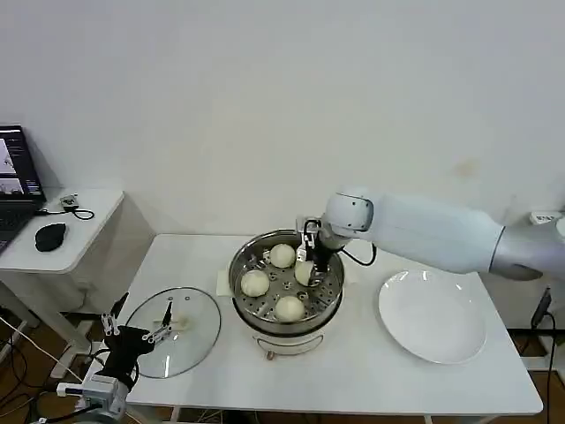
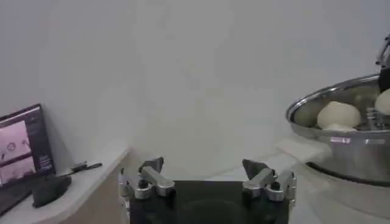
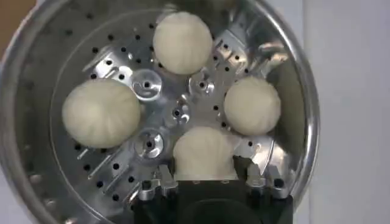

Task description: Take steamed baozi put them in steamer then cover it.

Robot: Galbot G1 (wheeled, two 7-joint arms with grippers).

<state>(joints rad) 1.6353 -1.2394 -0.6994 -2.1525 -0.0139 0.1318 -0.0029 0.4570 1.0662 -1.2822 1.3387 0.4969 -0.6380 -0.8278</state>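
Note:
The steamer (image 1: 287, 322) stands mid-table, a shiny steel pot on a white base. Three baozi lie on its perforated tray (image 3: 116, 55): one at the far side (image 1: 282, 255), one on the left (image 1: 255, 283), one at the front (image 1: 290, 307). My right gripper (image 1: 309, 265) reaches down inside the pot and is shut on another baozi (image 3: 204, 153), which rests low on the tray between the fingers (image 3: 167, 182). The other buns (image 3: 182, 42) (image 3: 101, 113) (image 3: 252, 105) sit around it. My left gripper (image 1: 137, 331) hangs open at the table's left edge, beside the glass lid (image 1: 181, 340).
A flat white plate (image 1: 433, 316) lies to the right of the steamer. The steamer's rim (image 2: 341, 91) shows in the left wrist view past the open left gripper (image 2: 205, 173). A side table (image 1: 79, 221) with a laptop (image 1: 18, 181) and mouse (image 1: 50, 235) stands at far left.

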